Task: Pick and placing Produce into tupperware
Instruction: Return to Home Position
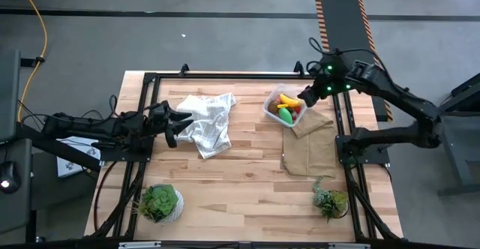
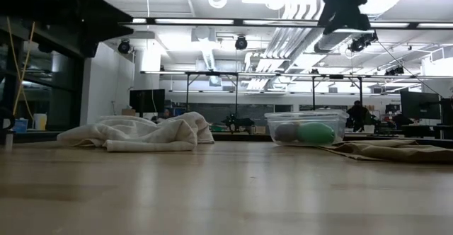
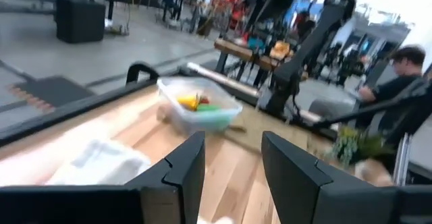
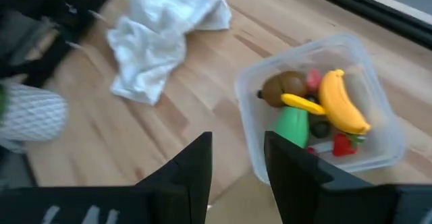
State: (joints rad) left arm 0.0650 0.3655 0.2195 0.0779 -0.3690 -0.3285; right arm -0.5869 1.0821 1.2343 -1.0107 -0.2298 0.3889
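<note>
right gripper, jaws apart and empty, hangs above the full tupperware at upper right; a low pull-back could clip its rim, spilling the banana; left gripper, jaws apart, mid-left.

The tupperware is sitting at the back right of the surface. The banana, the kiwi-like ball and the oval piece are lying inside it (packed close together). The right cloth is lying just in front of it. The left cloth is lying to its left, with the left claw hanging at that cloth's left edge. The right claw is hovering over the tupperware's right side. One potted plant is standing at the front left, and another potted plant at the front right.
</note>
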